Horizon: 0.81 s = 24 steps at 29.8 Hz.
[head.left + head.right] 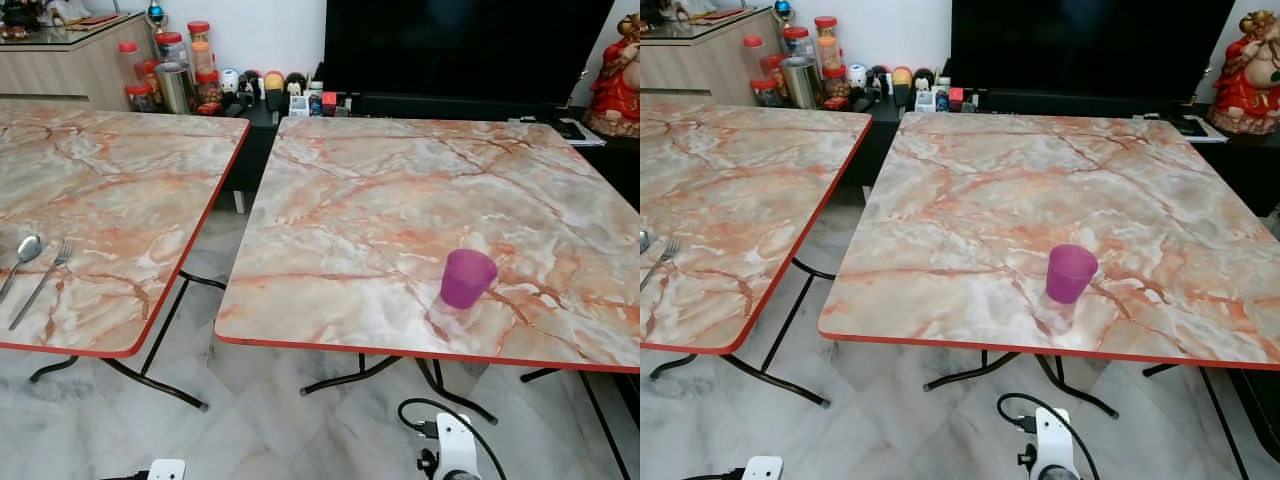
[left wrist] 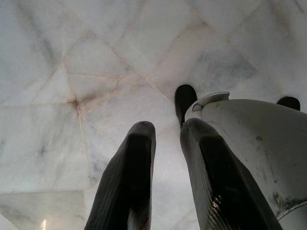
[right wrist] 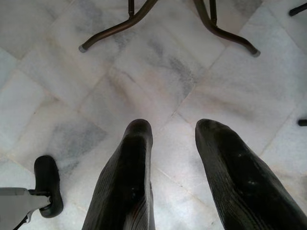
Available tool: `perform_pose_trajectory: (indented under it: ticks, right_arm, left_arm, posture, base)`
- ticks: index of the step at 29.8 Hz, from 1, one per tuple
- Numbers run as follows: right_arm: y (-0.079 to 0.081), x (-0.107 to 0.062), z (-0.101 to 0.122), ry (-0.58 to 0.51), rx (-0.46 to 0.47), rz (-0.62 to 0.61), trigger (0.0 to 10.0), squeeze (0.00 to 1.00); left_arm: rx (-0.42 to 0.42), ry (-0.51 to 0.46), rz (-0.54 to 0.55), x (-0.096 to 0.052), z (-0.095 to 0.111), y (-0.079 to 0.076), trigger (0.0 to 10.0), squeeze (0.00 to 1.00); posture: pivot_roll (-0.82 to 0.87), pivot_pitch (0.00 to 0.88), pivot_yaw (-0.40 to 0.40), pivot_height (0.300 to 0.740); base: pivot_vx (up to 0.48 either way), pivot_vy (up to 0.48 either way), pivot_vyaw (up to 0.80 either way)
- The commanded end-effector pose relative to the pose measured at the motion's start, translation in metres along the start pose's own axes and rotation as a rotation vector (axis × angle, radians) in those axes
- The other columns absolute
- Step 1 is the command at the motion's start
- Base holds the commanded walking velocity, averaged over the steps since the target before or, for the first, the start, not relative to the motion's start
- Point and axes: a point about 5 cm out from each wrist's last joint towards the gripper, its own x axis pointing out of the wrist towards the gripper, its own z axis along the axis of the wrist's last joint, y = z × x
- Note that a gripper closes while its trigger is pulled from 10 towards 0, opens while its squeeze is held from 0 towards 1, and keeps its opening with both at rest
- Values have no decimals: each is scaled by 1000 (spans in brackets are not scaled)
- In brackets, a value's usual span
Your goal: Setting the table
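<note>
While both arms hang low over the marble floor (image 3: 158,81), the left hand (image 2: 168,132) and right hand (image 3: 175,129) are spread and empty. A purple cup (image 1: 467,278) stands upright near the right table's (image 1: 400,180) front edge; a spoon (image 1: 24,256) and fork (image 1: 45,280) lie side by side on the left table (image 1: 130,170).

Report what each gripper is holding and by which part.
Nothing is held. The left gripper and right gripper both hang open above the pale marble floor tiles, fingers apart with nothing between them.
</note>
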Motion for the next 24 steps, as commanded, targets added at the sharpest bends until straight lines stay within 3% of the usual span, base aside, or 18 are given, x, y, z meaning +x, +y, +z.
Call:
perform_pose_trajectory:
  ticks: [1, 8, 16, 24]
  right_arm:
    - [-1, 0, -1, 0, -21, 8, 10000, 0]
    - [-8, -3, -16, 31, -5, 11, 10000, 0]
    - [-18, -6, -31, 72, -42, 8, 10000, 0]
    - [-42, -9, -30, 61, -34, -10, 10000, 0]
  left_arm:
    - [29, 17, 10, 0, -3, 1, 10000, 0]
    - [43, 27, 9, -1, -5, 1, 10000, 0]
    - [47, 31, 7, -1, -6, -1, 10000, 0]
    - [52, 33, 8, -1, -7, -1, 10000, 0]
  posture:
    - [0, 0, -32, 740]
    - [-4, 0, -32, 740]
    - [-1, 0, -37, 740]
    - [-3, 0, -37, 740]
  base:
    - [0, 0, 0]
    - [0, 0, 0]
    - [215, -315, 0]
    - [264, -360, 0]
